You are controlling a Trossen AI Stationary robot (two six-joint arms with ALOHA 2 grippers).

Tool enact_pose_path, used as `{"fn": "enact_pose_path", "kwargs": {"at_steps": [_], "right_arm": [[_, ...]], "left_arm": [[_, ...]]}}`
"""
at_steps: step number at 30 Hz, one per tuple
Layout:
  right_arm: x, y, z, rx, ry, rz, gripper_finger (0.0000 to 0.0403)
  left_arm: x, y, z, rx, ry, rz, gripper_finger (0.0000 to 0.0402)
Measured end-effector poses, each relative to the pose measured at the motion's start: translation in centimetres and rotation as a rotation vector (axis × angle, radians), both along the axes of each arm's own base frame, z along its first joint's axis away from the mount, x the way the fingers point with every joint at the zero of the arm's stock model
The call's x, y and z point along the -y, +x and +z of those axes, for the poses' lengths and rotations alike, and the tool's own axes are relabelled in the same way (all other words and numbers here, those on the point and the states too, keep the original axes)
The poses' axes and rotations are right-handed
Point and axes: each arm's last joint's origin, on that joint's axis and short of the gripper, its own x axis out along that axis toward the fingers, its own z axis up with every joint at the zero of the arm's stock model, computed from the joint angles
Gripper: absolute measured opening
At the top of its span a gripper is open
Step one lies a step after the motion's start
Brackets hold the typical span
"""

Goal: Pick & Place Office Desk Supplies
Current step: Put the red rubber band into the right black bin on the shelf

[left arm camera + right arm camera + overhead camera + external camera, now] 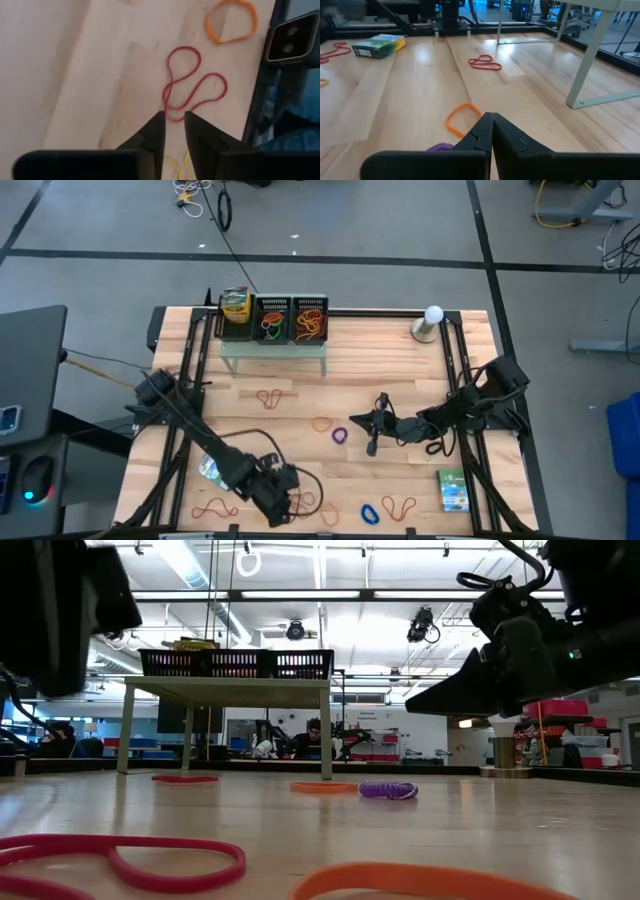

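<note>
You are looking at two arms built from dark, near-black links. Seen from above, the left arm (215,460) is a chain of blocky matte segments with rounded joint housings, and a thin black cable loops out near its wrist. The right arm (470,405) has the same angular black casings, bulkier at its base. Each left gripper (174,124) finger is a flat black wedge tapering to a blunt tip, set on a broad black bar. The right gripper (492,120) carries matching wedge-shaped fingers (510,135) with smooth, faintly glossy faces and bevelled edges.
</note>
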Motion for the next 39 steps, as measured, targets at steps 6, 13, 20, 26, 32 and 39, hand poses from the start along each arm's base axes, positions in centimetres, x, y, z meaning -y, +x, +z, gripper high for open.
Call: {"fn": "enact_pose_path", "kwargs": {"at_steps": [6, 13, 20, 26, 32, 39], "right_arm": [[0.0, 0.0, 0.1, 0.009, -0.004, -0.002, 0.0011], [0.0, 0.0, 0.1, 0.009, -0.005, -0.002, 0.0011], [0.0, 0.0, 0.1, 0.009, -0.007, -0.009, 0.0011], [0.1, 0.0, 0.1, 0.009, -0.011, -0.014, 0.0011], [0.9, 0.3, 0.1, 0.010, -0.017, -0.049, 0.0011], [1.5, 0.5, 0.1, 0.015, 0.002, -0.080, 0.0011]], "left_arm": [[1.5, 1.7, -2.5, -0.014, 0.068, 0.009, 0.0106], [2.3, 2.0, -4.7, -0.093, 0.141, -0.038, 0.0108], [2.5, 1.9, -5.1, -0.092, 0.165, -0.035, 0.0075], [2.3, 1.7, -4.6, -0.053, 0.270, -0.115, 0.0008], [1.8, 1.2, -3.7, 0.013, 0.513, -0.074, 0.0005], [0.2, -0.6, -4.3, 0.075, 0.623, 0.000, 0.0003]]}}
